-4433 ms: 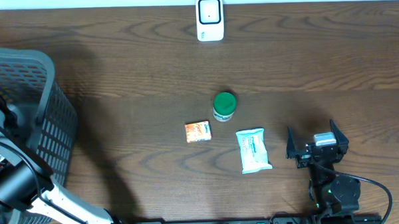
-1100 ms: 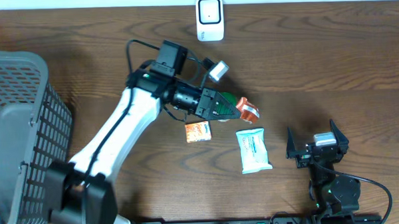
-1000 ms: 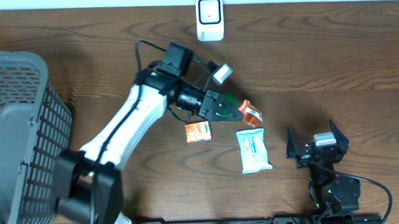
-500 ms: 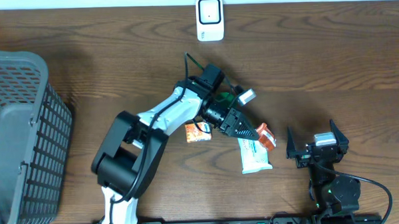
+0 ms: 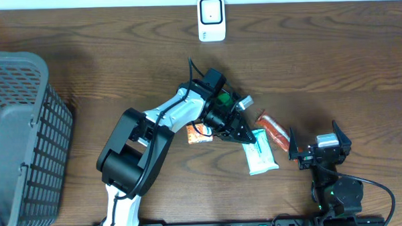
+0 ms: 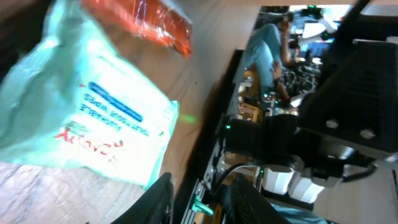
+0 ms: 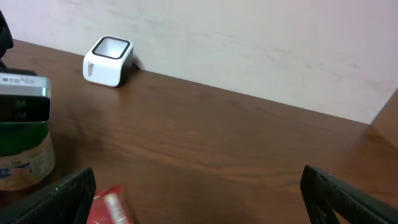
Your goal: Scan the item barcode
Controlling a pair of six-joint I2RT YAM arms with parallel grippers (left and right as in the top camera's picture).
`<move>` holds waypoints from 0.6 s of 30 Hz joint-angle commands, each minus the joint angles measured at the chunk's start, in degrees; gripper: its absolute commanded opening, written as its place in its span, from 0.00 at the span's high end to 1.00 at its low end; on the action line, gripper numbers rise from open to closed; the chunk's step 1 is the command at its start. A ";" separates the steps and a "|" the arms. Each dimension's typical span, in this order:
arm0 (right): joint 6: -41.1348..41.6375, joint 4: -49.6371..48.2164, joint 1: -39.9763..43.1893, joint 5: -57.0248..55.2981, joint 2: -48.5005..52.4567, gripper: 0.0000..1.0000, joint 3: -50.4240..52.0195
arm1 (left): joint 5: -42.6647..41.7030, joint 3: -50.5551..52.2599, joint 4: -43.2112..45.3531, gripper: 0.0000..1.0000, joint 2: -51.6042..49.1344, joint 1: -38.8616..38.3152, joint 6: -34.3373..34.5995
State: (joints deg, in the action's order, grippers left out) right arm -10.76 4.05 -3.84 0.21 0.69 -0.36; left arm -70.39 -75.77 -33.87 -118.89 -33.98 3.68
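Orange packet lies free on surface; left tool slightly parted, empty; right tool wide open, empty.

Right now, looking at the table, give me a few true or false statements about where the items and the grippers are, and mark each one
1. The orange-red packet lies on the table, outside both grippers. True.
2. The white scanner stands at the near edge beside the right gripper. False: it stands at the far edge of the table.
3. The left gripper is over the teal-and-white wipes packet. True.
4. The right gripper is shut on the wipes packet. False: its jaws stand wide apart with nothing between them.
5. The small orange box sits in the grey basket. False: it lies on the table beside the left arm.
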 commanded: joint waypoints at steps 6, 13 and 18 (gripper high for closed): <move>0.85 0.24 -0.13 0.11 -0.31 0.01 0.04 | 20.02 -0.11 -8.02 0.67 9.81 -2.84 2.10; 0.85 0.24 -0.13 0.11 -0.31 0.01 0.04 | 49.46 -0.63 -7.48 0.32 31.85 -3.72 4.17; 0.87 -0.02 -0.13 0.24 -0.31 0.01 0.04 | 78.55 -2.60 10.80 0.18 48.37 -3.72 4.11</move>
State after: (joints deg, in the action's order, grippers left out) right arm -10.76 4.03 -3.84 0.23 0.69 -0.36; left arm -17.32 -75.94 -30.61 -79.92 -37.95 7.66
